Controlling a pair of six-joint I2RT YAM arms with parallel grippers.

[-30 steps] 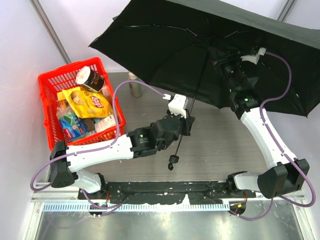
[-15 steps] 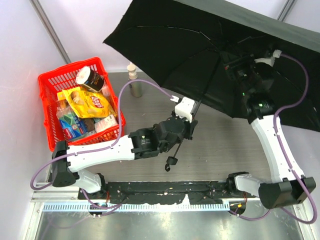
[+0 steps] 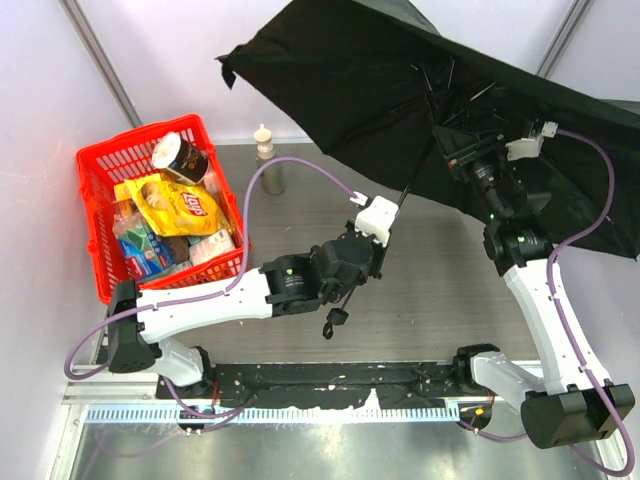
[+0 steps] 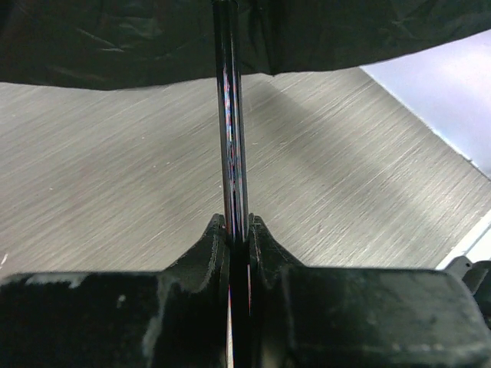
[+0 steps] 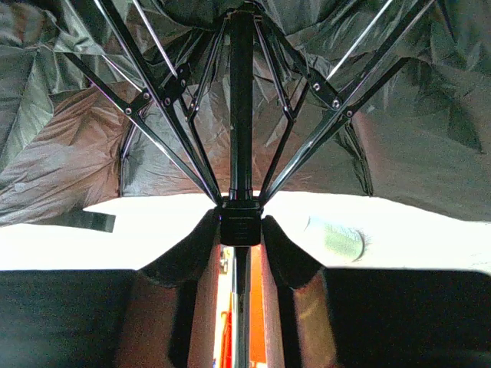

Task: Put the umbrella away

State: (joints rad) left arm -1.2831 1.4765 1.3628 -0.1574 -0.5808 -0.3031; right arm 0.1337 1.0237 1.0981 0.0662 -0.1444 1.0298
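My left fingers [image 4: 222, 241] stay clamped on the umbrella [image 3: 400, 100] shaft [image 4: 230, 115]. My right fingers [image 5: 207, 241] pinch its slider [image 5: 240, 230]. The canopy [image 3: 330, 70] has tipped up beyond both.

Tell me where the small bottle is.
In the top view the small bottle stands at the table's far edge, just right of the red basket, below the open umbrella's left tip.
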